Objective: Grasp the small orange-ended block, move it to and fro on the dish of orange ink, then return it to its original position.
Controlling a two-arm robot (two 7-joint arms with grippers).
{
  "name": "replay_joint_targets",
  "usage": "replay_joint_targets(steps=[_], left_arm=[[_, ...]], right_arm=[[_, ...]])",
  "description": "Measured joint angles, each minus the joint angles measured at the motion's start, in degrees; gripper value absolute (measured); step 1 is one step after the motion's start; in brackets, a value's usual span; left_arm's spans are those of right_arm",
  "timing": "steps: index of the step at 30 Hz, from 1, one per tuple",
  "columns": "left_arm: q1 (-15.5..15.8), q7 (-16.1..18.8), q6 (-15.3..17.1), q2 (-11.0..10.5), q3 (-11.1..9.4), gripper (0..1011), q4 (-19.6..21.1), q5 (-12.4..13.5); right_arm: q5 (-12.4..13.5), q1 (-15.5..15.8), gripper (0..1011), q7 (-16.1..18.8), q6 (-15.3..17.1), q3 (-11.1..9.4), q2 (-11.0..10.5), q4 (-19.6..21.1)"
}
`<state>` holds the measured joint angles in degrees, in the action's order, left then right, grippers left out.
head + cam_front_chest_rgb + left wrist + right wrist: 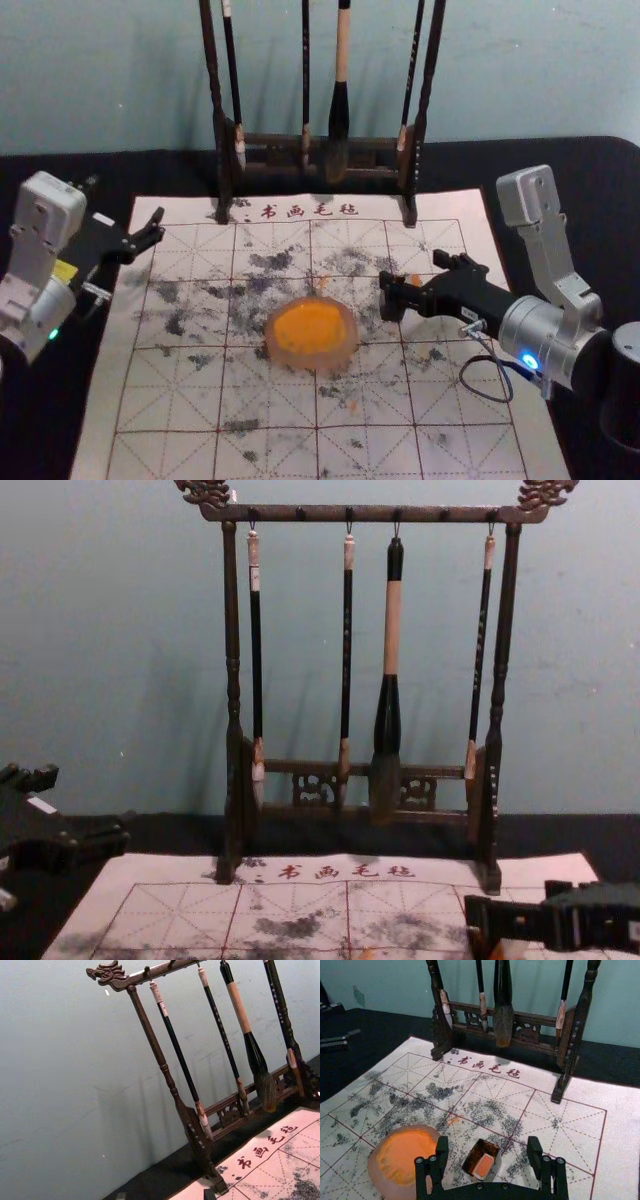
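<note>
My right gripper (413, 270) reaches in from the right, just right of the dish of orange ink (311, 332). In the right wrist view, the right gripper (487, 1145) is open, with the small block (483, 1165) between its fingers and gaps on both sides. The block shows an orange end and dark, stained sides. The pale round dish (381, 1180) lies beside it on the marked sheet. My left gripper (125, 200) is parked open at the sheet's left edge; the left wrist view catches the left gripper's tips (165, 1195) at its lower edge.
A dark wooden rack (232, 780) with several hanging brushes (391, 630) stands at the sheet's back edge, beyond both grippers. The gridded, ink-spotted sheet (180, 400) covers the middle of the black table (610, 200). A cable (462, 375) loops beside the right wrist.
</note>
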<state>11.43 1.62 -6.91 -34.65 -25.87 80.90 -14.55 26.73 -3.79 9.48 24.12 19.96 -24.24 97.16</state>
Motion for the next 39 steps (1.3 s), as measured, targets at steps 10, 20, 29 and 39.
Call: replay_joint_targets(steps=[10, 20, 29, 39], left_arm=[[0.00, 0.00, 0.00, 0.00, 0.00, 1001, 0.00, 0.00], [0.00, 0.00, 0.00, 0.00, 0.00, 1001, 0.00, 0.00], [0.00, 0.00, 0.00, 0.00, 0.00, 1001, 0.00, 0.00], [0.00, 0.00, 0.00, 0.00, 0.00, 1001, 0.00, 0.00]], right_arm=[[0.00, 0.01, 1002, 0.04, -0.07, 0.09, -0.07, 0.01], [-0.01, 0.02, 1002, 0.05, -0.25, 0.18, -0.13, 0.00], [-1.04, 0.02, 1002, 0.10, -0.48, 0.32, -0.09, -0.28], [-3.08, 0.12, 1002, 0.37, -0.17, 0.22, 0.54, -0.67]])
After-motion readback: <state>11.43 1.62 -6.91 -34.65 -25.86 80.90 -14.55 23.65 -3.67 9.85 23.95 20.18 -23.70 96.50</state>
